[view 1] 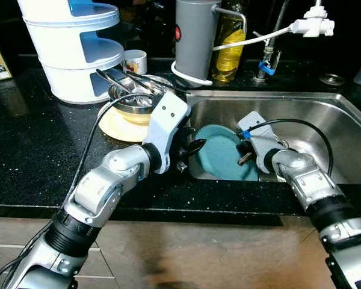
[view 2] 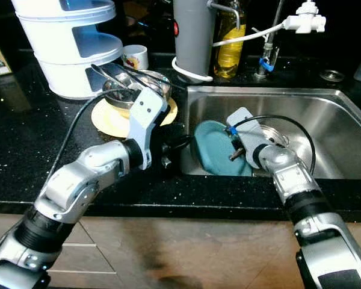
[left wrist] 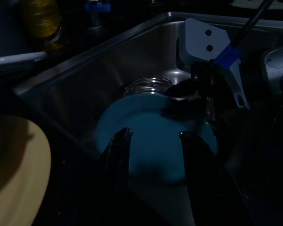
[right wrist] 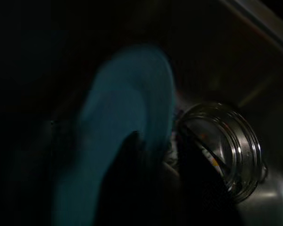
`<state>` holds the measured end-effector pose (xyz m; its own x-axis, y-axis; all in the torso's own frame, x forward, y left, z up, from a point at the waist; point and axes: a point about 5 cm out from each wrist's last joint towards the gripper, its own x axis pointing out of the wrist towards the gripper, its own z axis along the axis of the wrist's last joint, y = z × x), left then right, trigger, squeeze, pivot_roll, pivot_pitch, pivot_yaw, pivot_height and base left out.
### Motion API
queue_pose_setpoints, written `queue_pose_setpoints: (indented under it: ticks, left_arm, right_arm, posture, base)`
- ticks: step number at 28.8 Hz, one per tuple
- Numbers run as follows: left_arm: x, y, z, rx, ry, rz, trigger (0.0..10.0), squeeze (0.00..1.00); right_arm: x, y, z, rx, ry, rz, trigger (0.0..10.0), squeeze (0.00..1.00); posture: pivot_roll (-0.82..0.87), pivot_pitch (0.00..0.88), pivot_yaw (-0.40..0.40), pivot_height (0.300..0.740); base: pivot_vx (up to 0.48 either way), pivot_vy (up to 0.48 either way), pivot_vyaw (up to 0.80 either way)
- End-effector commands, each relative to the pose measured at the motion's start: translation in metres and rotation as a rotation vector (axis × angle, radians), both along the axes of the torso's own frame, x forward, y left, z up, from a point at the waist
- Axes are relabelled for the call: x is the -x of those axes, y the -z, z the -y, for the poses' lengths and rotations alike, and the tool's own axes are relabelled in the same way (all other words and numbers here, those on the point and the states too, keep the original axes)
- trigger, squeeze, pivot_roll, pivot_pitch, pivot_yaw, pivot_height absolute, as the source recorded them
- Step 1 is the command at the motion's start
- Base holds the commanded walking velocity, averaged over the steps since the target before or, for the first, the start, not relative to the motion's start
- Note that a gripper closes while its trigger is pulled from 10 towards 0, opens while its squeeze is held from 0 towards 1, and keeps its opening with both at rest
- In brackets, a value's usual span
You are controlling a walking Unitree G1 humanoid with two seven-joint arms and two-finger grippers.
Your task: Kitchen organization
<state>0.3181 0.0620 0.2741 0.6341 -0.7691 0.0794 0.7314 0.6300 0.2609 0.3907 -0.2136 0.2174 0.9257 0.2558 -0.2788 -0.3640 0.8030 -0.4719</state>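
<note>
Lifting the blue plate out of the sink

The right hand [view 1: 248,158] seems to pinch the blue plate [view 1: 219,153], tilted at the sink's [view 1: 325,114] left wall; the left hand [left wrist: 153,150] waits open to help.

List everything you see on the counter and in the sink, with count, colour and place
Plate: one, teal, tilted in the sink's left end.
Metal pot: one, steel, in the sink behind the plate.
Sink: one, steel, right of the counter.
Yellow plate: one, on the counter beside the sink.
Metal bowl: one, steel, on the yellow plate, utensils in it.
Tiered container: one, white and blue, back left.
Cup: one, white, behind the bowl.
Cylinder: one, grey, behind the sink.
Oil bottle: one, yellow, beside the cylinder.
Left gripper: open, at the plate's near edge.
Right gripper: on the plate's rim.
</note>
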Motion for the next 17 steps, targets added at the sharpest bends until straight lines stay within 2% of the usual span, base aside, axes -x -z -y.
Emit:
queue_pose_setpoints:
  ticks: [1,3,4,5,6,7,8,9,11,12,14,15,16,17]
  left_arm:
    - [-0.002,-0.001,0.0,-0.011,0.001,0.009,10.0,0.0]
    - [-0.003,-0.002,0.0,-0.01,-0.002,0.01,10.0,0.0]
    - [-0.003,-0.003,-0.002,-0.006,-0.008,0.01,10.0,0.0]
    - [-0.003,-0.004,-0.004,-0.001,-0.017,0.011,10.0,0.0]
    - [-0.003,-0.004,-0.004,-0.001,-0.017,0.011,10.0,0.0]
    - [-0.003,-0.005,-0.007,0.003,-0.028,0.009,10.0,0.0]
    - [-0.004,-0.007,-0.014,0.019,-0.054,0.005,10.0,0.0]
    - [-0.004,-0.007,-0.014,0.019,-0.054,0.005,10.0,0.0]
    - [-0.004,-0.013,-0.03,0.068,-0.105,0.002,10.0,0.0]
    - [-0.004,-0.013,-0.03,0.068,-0.105,0.002,10.0,0.0]
    - [-0.002,-0.022,-0.048,0.135,-0.151,0.022,10.0,0.0]
    - [-0.001,-0.025,-0.055,0.156,-0.16,0.03,10.0,0.0]
    - [-0.001,-0.025,-0.055,0.156,-0.16,0.03,10.0,0.0]
    - [0.003,-0.028,-0.066,0.163,-0.158,0.039,10.0,0.0]
  right_arm:
    - [-0.002,-0.001,0.005,0.024,0.009,0.004,10.0,1.0]
    - [-0.002,-0.002,0.006,0.031,0.015,0.014,10.0,1.0]
    - [-0.003,-0.007,0.007,-0.001,0.029,0.046,10.0,0.0]
    - [-0.004,-0.014,0.007,-0.055,0.043,0.094,10.0,0.0]
    - [-0.004,-0.014,0.007,-0.055,0.043,0.094,10.0,0.0]
    - [-0.005,-0.022,0.006,-0.123,0.047,0.149,10.0,0.0]
    - [-0.004,-0.036,0.002,-0.245,0.03,0.249,10.0,0.0]
    - [-0.004,-0.036,0.002,-0.245,0.03,0.249,10.0,0.0]
    - [0.001,-0.056,-0.008,-0.438,-0.036,0.393,10.0,0.0]
    - [0.001,-0.056,-0.008,-0.438,-0.036,0.393,10.0,0.0]
    - [0.01,-0.062,-0.023,-0.574,-0.115,0.44,10.0,0.0]
    - [0.012,-0.063,-0.028,-0.615,-0.136,0.446,10.0,0.0]
    - [0.012,-0.063,-0.028,-0.615,-0.136,0.446,10.0,0.0]
    - [0.016,-0.063,-0.037,-0.651,-0.166,0.448,10.0,0.0]
  posture:
    - [-0.03,0.136,-0.018,0.74]
    - [-0.03,0.137,-0.018,0.74]
    - [-0.03,0.139,-0.015,0.74]
    - [-0.03,0.14,-0.015,0.74]
    - [-0.03,0.14,-0.015,0.74]
    - [-0.03,0.14,-0.015,0.74]
    - [-0.03,0.142,-0.015,0.74]
    - [-0.03,0.142,-0.015,0.74]
    - [-0.03,0.147,-0.013,0.74]
    - [-0.03,0.147,-0.013,0.74]
    - [-0.02,0.149,-0.015,0.74]
    - [-0.02,0.149,-0.015,0.74]
    - [-0.02,0.149,-0.015,0.74]
    - [-0.02,0.154,-0.016,0.74]
  base:
    - [0.0,0.0,0.0]
    - [0.0,0.0,0.0]
    - [0.0,0.0,0.0]
    - [0.0,0.0,0.0]
    - [0.0,0.0,0.0]
    - [0.0,0.0,0.0]
    - [0.0,0.0,0.0]
    - [0.0,0.0,0.0]
    - [0.0,0.0,0.0]
    - [0.0,0.0,0.0]
    - [0.0,0.0,0.0]
    - [0.0,0.0,0.0]
    - [0.0,0.0,0.0]
    - [0.0,0.0,0.0]
